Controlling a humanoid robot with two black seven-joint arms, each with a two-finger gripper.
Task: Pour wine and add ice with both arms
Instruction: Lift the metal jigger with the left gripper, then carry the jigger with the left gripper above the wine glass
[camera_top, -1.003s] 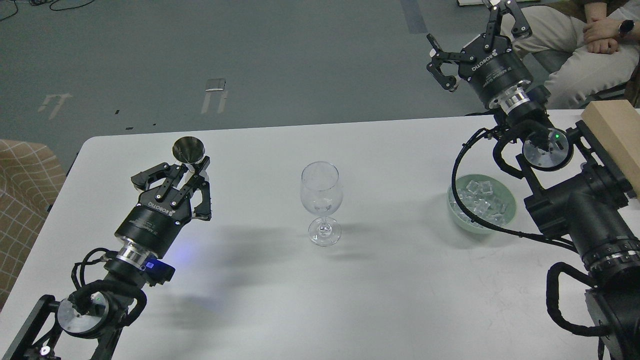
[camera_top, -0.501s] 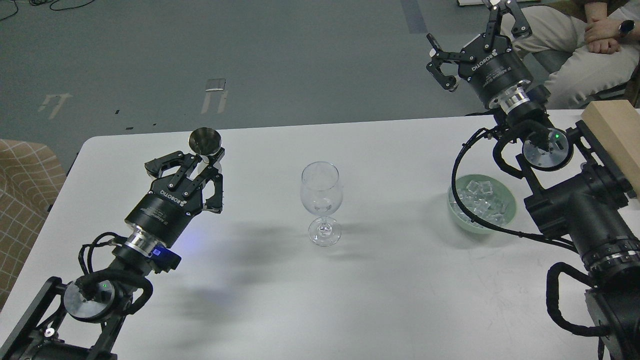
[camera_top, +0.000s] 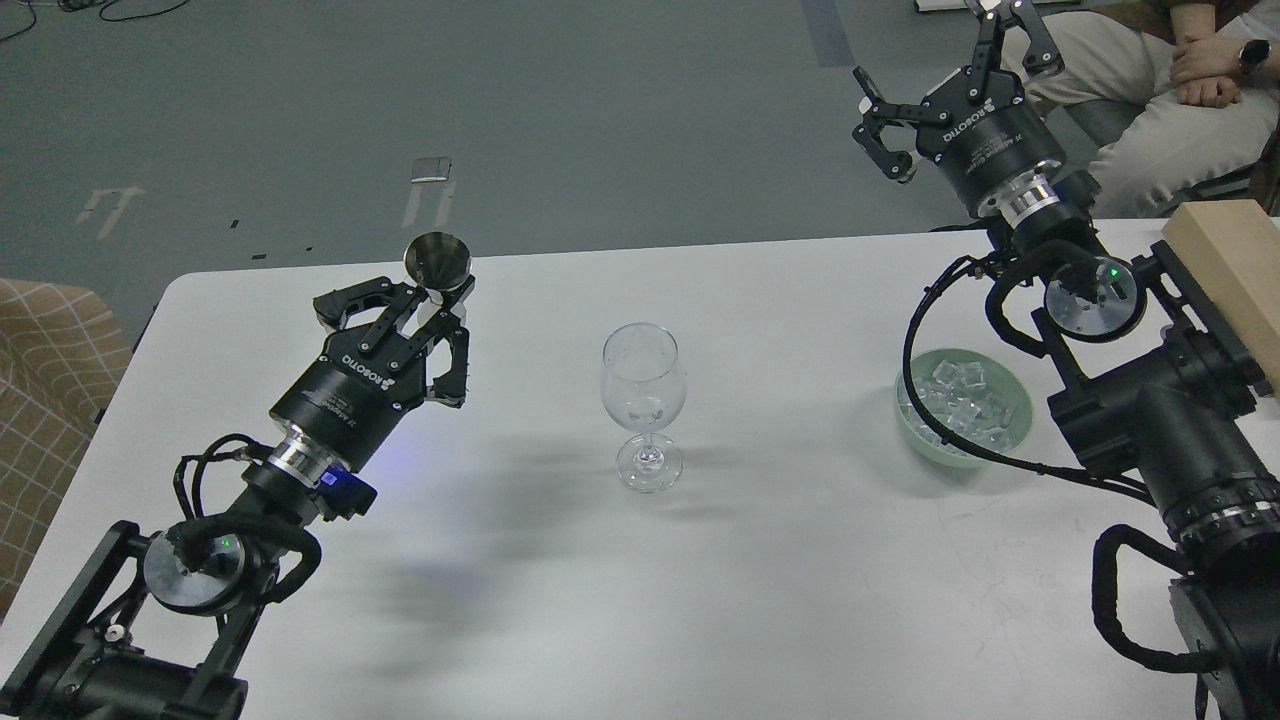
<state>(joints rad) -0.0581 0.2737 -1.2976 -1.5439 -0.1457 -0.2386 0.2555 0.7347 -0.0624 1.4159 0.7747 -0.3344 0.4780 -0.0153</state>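
Ice (camera_top: 965, 400) sits as a heap of small clear cubes in the pale green bowl (camera_top: 915, 440), which rests on the white table (camera_top: 780, 580) at 3 o'clock from the wine glass (camera_top: 643, 400). You see the wine glass standing upright near the table centre, apart from both arms. No stream of wine can be made out.

Check the left gripper (camera_top: 430, 310) at 9 o'clock from the glass: its fingers are closed around the narrow waist of the steel jigger (camera_top: 437, 262), which stands upright with its open cup facing up, raised above the table.

Check the right gripper (camera_top: 940, 75) at 12 o'clock from the bowl, beyond the far table edge: its fingers are spread wide and hold nothing. A black cable crosses the near side of the bowl.
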